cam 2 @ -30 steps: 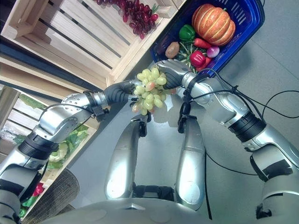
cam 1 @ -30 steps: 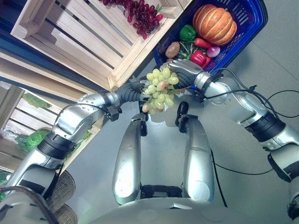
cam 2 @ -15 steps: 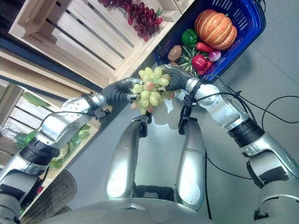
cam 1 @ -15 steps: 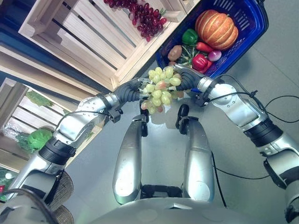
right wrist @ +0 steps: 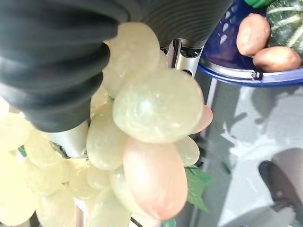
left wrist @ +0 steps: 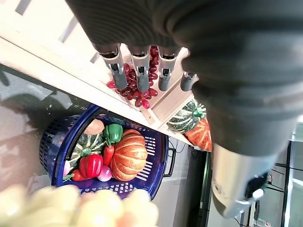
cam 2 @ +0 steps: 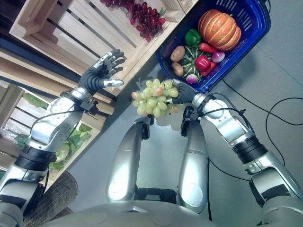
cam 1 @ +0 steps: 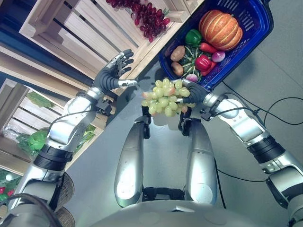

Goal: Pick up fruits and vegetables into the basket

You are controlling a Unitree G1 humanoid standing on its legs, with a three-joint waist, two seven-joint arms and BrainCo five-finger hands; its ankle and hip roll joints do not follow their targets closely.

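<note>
The right hand (cam 1: 190, 92) has its fingers wrapped around a bunch of green grapes (cam 1: 164, 97) and holds it up in the air, just beside the blue basket (cam 1: 252, 31) but not yet over it. The left hand (cam 1: 115, 70) is spread wide and holds nothing, up by the wooden crate (cam 1: 80, 33).

The grapes look light, bumpy and loose, so they may swing or slip. I think holding near the stem end is best. The bunch lies sideways, long way pointing toward the left hand.
</note>
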